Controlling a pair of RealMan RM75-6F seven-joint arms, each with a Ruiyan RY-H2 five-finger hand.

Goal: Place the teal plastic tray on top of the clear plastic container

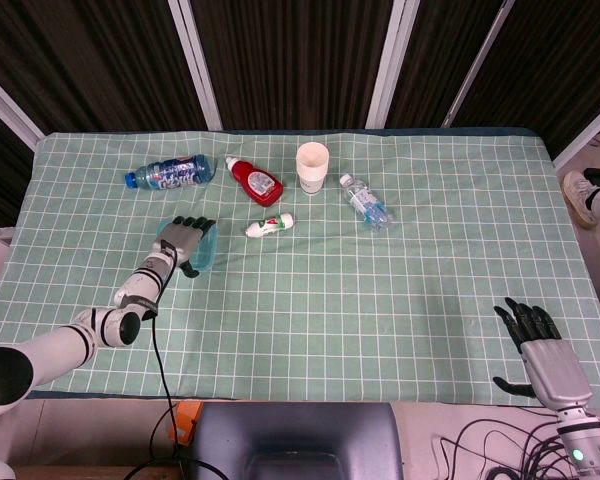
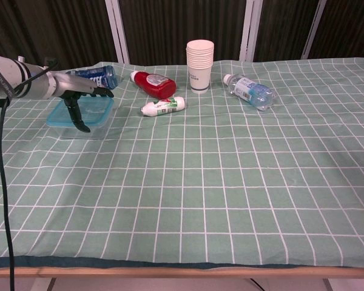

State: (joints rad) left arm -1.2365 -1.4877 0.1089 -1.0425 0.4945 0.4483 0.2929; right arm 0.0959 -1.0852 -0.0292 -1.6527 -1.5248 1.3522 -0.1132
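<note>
Left hand: the left hand (image 2: pixel 73 97) reaches over the teal plastic tray (image 2: pixel 100 111), its dark fingers (image 2: pixel 79 118) spread and straddling it; whether they touch it, the views do not settle.
Tray: one shallow, translucent teal tray, rectangular with rounded corners, sitting on the clear plastic container (image 2: pixel 85 131), whose pale lower edge shows beneath it, at the left of the tabletop (image 1: pixel 380 300).
Around it: one blue-labelled bottle (image 1: pixel 170 172) lies behind the tray; one red bottle (image 1: pixel 256 180) with a white cap lies to its right; one small white bottle (image 1: pixel 270 225) lies on its side near the tray's right edge.
Centre: a stack of paper cups (image 2: pixel 199 57) stands upright, too tight to count.
Right of cups: one clear water bottle (image 1: pixel 366 203) lies on its side.
Bottles in all: four.
Surface: green cloth with a white grid.
Right hand: the right hand (image 1: pixel 540 350) hovers over the tabletop's near right edge, well apart from everything, fingers extended and holding nothing.
</note>
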